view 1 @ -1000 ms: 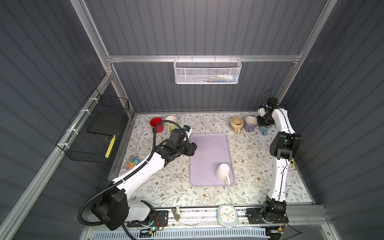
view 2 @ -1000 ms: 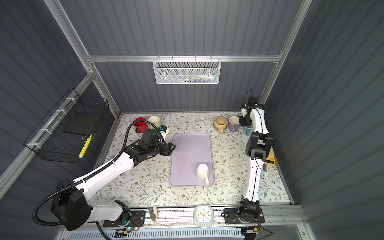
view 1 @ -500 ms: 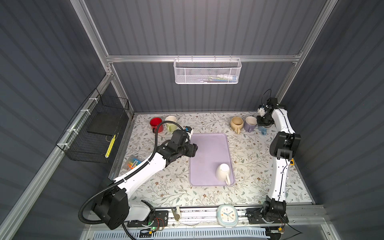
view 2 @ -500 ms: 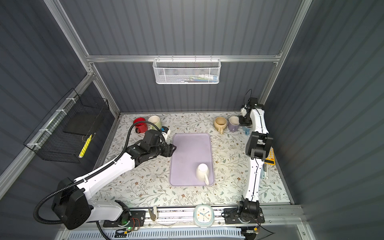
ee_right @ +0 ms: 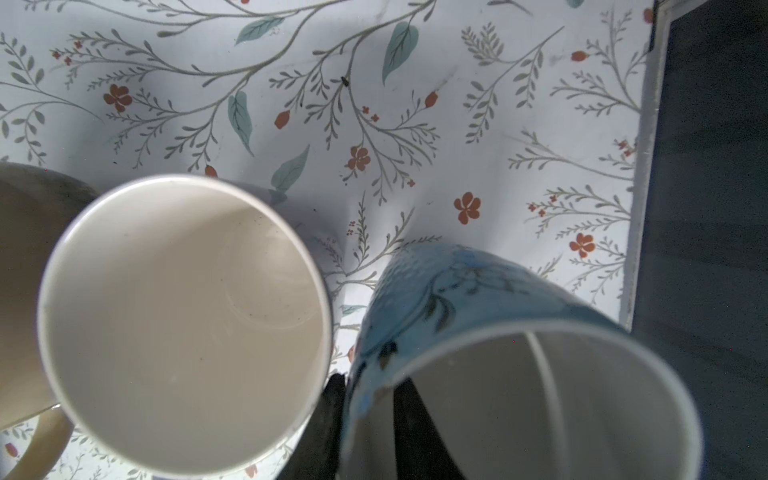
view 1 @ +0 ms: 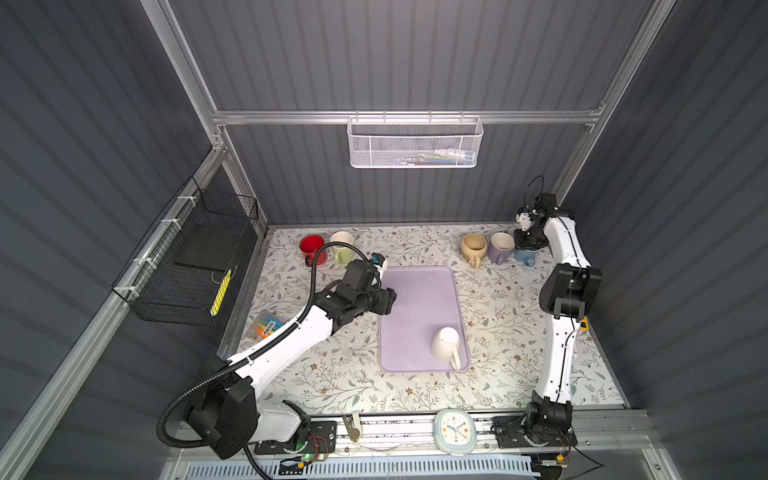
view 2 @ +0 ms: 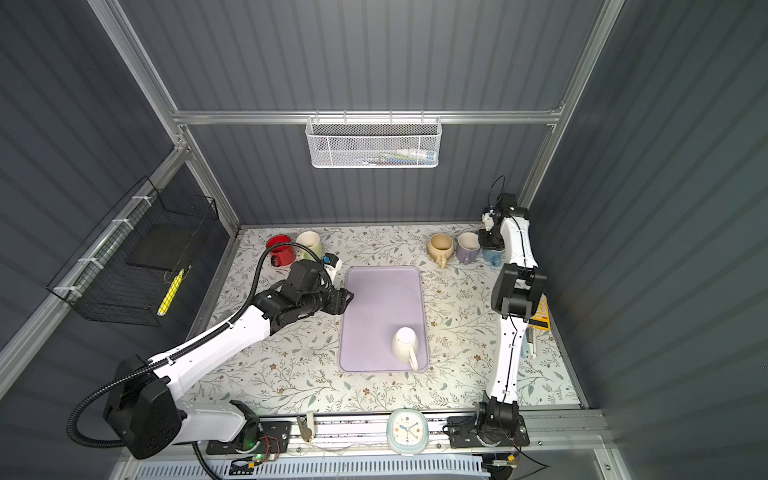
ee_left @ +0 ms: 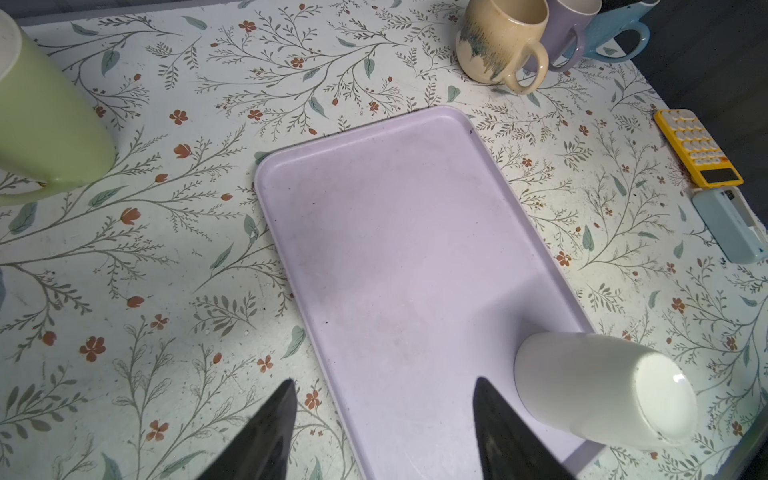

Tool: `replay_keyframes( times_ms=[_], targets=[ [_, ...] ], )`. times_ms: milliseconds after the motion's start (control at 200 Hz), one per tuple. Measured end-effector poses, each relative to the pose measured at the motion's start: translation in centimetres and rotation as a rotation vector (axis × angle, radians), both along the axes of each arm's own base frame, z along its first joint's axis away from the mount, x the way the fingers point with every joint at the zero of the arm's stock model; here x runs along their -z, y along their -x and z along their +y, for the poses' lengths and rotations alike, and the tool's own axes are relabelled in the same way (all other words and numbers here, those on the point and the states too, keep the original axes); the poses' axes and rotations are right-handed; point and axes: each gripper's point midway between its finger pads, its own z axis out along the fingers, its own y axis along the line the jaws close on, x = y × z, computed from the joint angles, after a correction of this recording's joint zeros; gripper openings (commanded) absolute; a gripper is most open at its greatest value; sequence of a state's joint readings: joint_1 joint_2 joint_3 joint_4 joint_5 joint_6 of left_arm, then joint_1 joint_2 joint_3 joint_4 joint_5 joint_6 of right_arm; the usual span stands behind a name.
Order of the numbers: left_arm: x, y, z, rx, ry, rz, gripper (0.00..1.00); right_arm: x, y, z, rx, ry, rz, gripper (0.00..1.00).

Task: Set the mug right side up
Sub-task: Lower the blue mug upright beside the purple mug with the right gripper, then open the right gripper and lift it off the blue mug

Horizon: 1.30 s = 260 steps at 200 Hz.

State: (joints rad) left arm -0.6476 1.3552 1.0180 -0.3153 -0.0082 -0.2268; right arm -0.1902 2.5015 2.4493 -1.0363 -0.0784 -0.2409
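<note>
**Trainee:** Start with the largest item. What is the table [view 1: 332,374] carrying?

**Operator:** It is carrying the purple tray [view 1: 415,299] at its centre. I am using the tray as my work area, so its surface is lying bare except for one item.

**Trainee:** Where is the mug you are turning?

**Operator:** The white mug [view 1: 445,343] is sitting mouth-down on the tray, in the near corner on my right arm's side. Its base is facing up and its handle [view 1: 456,360] is pointing toward the front rail. It is not yet turned.

**Trainee:** What is your left gripper doing?

**Operator:** My left gripper [ee_left: 384,380] is hovering over the tray's long edge on its own side, jaws apart, holding nothing. I am presenting them spread because, in my judgement, the mug body is calling for a wide bite. The mug is lying ahead of it, well apart.

**Trainee:** And the right?

**Operator:** My right gripper [ee_right: 370,380] is working at the back corner. One finger is sitting inside the blue mug [ee_right: 457,291] and one outside, straddling its wall. Whether they are pinching or letting go, I cannot tell. That mug is standing just beside the lilac mug [view 1: 500,247].
</note>
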Motion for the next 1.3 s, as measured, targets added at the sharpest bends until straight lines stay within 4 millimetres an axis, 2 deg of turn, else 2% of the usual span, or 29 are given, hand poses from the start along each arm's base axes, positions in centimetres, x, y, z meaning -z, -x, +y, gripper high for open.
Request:
replay_keyframes(
  times_ms=[325, 540, 860, 1041, 1301],
  targets=[
    [0.0, 0.0, 0.0, 0.000, 0.000, 0.000, 0.67, -0.2, -0.2, -0.2, 0.008, 0.006, -0.010, 0.34],
    [0.0, 0.2, -0.2, 0.006, 0.000, -0.001, 0.67, -1.7, -1.0, -0.3, 0.015, 0.009, -0.054, 0.37],
    [-0.2, 0.2, -0.1, 0.006, 0.005, -0.006, 0.67, -2.6, -1.1, -0.2, 0.020, 0.004, -0.073, 0.39],
    [0.0, 0.7, 0.1, 0.004, 0.010, -0.005, 0.67, -5.1, -1.1, 0.1, 0.022, -0.001, -0.119, 0.42],
    [0.3, 1.1, 0.4, 0.006, 0.010, -0.009, 0.69, -10.4, -0.7, 2.1, 0.003, -0.015, -0.216, 0.43]
  ],
)
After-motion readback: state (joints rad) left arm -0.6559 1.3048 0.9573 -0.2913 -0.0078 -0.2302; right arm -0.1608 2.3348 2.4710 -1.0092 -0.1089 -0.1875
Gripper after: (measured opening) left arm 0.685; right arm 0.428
